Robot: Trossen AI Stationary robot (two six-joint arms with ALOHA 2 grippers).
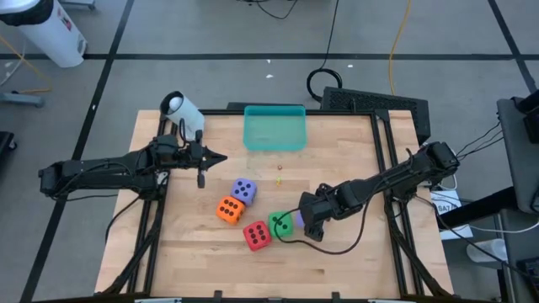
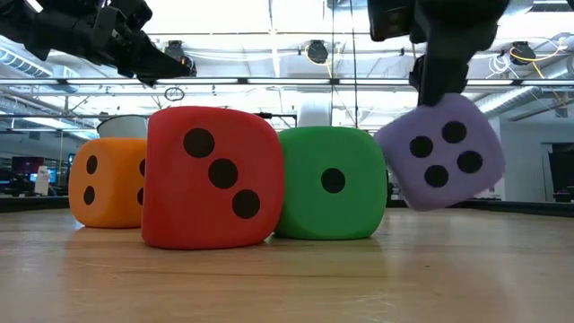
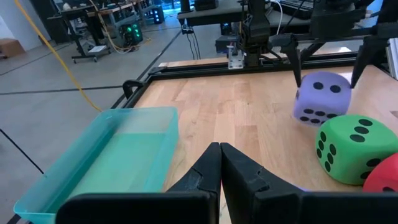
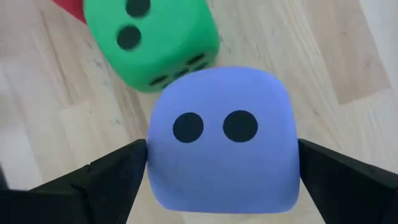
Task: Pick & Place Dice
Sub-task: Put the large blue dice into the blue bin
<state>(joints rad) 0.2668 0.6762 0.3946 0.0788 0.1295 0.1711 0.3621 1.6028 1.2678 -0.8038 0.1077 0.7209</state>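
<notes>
Right wrist view shows the right gripper (image 4: 221,171) fingers clamped on opposite flat sides of a purple die (image 4: 221,140), which looks soft, light and squashable, while the left gripper (image 3: 220,165) waits pinched closed.

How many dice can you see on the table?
5. Purple die and orange die sit mid-table, red die nearer the front, green die beside it, and a second purple die in the right tool.
</notes>
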